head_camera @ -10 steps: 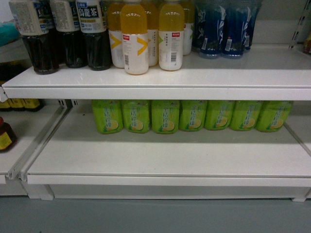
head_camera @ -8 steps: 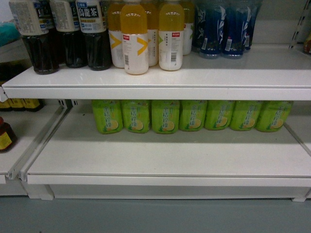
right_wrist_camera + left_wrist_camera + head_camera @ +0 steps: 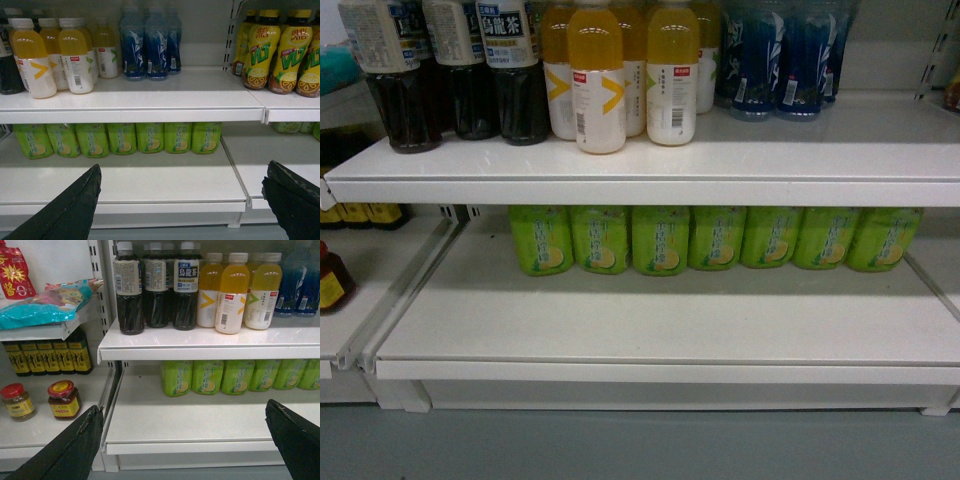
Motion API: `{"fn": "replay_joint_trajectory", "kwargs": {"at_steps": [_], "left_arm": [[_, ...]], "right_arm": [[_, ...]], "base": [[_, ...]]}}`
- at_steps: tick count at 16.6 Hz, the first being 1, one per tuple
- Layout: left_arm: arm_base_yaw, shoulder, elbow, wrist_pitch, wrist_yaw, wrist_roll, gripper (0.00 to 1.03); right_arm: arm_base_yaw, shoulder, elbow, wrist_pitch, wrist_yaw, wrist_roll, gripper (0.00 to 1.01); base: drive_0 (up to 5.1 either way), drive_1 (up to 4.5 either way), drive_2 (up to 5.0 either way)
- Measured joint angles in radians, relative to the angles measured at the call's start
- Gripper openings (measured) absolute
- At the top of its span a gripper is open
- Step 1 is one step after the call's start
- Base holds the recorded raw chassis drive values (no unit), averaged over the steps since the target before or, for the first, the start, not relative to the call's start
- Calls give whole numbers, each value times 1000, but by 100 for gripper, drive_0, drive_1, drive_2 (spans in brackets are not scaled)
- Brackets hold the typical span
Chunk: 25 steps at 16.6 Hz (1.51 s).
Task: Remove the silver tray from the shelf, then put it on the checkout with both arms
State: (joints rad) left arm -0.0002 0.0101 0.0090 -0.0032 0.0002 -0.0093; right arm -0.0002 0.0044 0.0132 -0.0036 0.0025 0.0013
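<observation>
— While both arms face the shelf (image 3: 650, 180), where's the tray?

— Can't see it in any view. Only bottles: dark tea (image 3: 129, 290), orange drinks (image 3: 597, 80), blue ones (image 3: 147, 42) on top, green packs (image 3: 660, 240) below.

— And the claws?

— The left claw (image 3: 185, 440) is spread wide, with one finger (image 3: 75, 445) at each lower corner, holding nothing. The right claw (image 3: 182, 200) is likewise agape and empty, before the lower board.
</observation>
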Motion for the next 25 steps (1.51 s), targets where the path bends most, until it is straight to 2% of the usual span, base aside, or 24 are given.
{"fn": "replay_joint_trajectory", "kwargs": {"at_steps": [25], "left_arm": [[0, 0, 0, 2, -1, 10, 98]], "right_arm": [[0, 0, 0, 2, -3, -1, 98]], "base": [[0, 0, 0]]}}
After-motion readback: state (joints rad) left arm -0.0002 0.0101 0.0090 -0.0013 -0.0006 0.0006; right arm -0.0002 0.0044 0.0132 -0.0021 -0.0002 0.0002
